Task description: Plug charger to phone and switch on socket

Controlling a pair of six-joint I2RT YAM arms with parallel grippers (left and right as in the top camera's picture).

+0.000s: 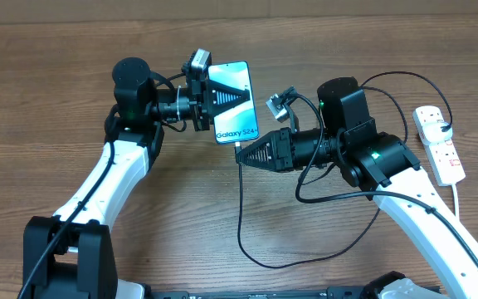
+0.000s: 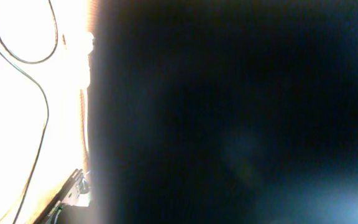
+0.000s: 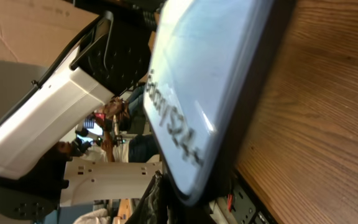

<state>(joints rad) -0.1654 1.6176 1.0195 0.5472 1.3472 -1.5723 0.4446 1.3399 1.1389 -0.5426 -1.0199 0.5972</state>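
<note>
- The left gripper (image 1: 246, 95) is clenched on the phone (image 1: 237, 129).
- The right gripper (image 1: 242, 158) grasps the charger (image 1: 241, 208) tip, just beside the phone's lower edge.
- The socket (image 1: 440, 143) lies well to the right of the right gripper, on the bench (image 1: 73, 100).

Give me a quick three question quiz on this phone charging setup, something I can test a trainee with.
1. True or false: nothing is touching the phone.
2. Multiple choice: what does the right gripper hold? A) the end of the charger. B) a red switch. C) nothing.
3. Fill in: the socket lies on the robot's ____ side.

Key: 1 false, the left gripper is shut on it. 2 A. 3 right.
</note>
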